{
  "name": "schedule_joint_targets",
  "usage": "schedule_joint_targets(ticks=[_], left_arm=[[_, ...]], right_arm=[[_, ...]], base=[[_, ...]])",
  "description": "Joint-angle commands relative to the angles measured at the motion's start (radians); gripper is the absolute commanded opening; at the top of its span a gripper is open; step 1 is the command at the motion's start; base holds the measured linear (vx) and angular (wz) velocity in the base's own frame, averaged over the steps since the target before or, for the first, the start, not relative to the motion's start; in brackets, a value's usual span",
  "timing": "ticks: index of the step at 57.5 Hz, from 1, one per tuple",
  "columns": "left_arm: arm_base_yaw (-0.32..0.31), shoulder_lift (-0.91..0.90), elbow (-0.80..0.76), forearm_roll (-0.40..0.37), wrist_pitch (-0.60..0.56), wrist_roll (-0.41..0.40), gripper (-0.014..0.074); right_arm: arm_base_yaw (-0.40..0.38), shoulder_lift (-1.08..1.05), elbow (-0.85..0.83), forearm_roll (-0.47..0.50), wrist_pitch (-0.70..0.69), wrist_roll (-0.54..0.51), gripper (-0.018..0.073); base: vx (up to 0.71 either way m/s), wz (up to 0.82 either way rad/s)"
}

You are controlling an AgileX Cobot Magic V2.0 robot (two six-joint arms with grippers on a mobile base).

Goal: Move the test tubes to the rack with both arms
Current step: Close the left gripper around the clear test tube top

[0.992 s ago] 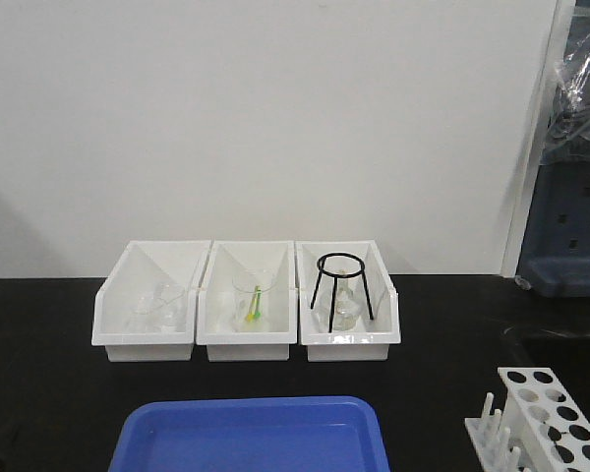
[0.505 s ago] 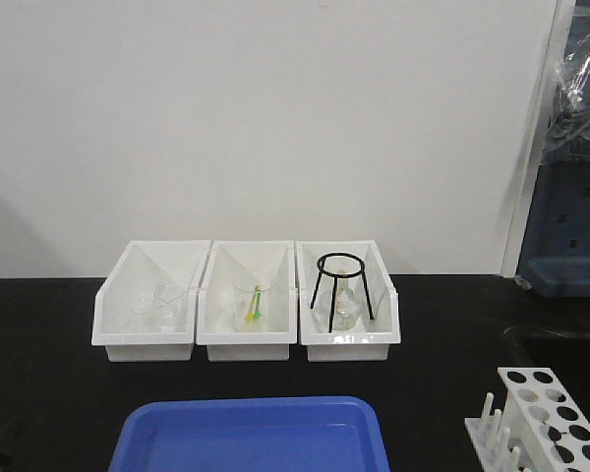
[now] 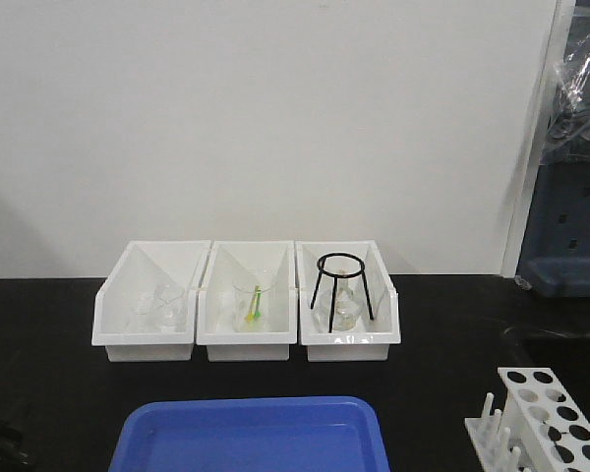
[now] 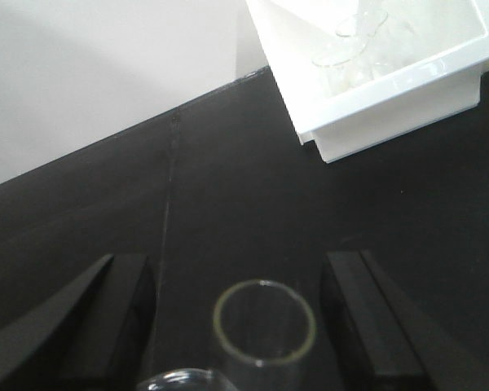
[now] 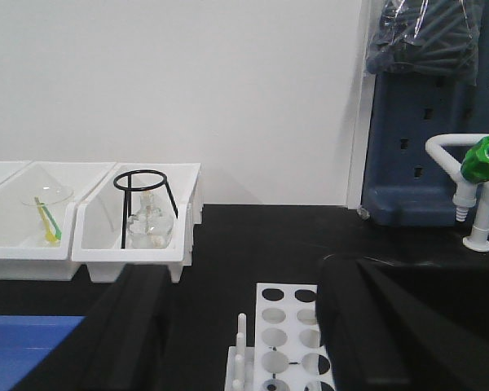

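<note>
Left tool (image 4: pixel 228 259): I see its two dark fingers (image 4: pixel 106 318) spread wide, neither one touching glass.
Test tube (image 4: pixel 265 324): a clear open rim faces my camera, between those fingers, above the black surface (image 4: pixel 228 187); a second glass rim (image 4: pixel 179 380) sits just beside it at the frame's edge.
Right tool (image 5: pixel 246 267): fingers parted, held level short of the rack.
Rack (image 5: pixel 287 326): white, at the surface's front right, pegs (image 5: pixel 241 342) along its left side.
Backdrop: three white bins (image 3: pixel 246 346) in a row; blue tray (image 3: pixel 251 405) in front.
</note>
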Motion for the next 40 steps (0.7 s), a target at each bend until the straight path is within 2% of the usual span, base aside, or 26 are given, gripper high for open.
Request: schedule_joint_targets(ticks=[1,23,40], left_arm=[[-0.001,-0.032,-0.025,-0.01,-0.057,-0.002,0.0556],[-0.001,-0.032,-0.025,-0.01,-0.056,-0.002,0.0551],[-0.001,-0.032,-0.025,-0.01,-0.054,-0.002,0.0468]], right_arm=[[-0.007,0.01,-0.033,-0.005,-0.081,-0.002,0.0462],[-0.007,0.01,-0.033,-0.005,-0.081,-0.002,0.0462],[-0.007,0.01,-0.033,-0.005,-0.081,-0.002,0.0462]], base=[[0.0,0.0],[0.0,0.0],[0.0,0.0]])
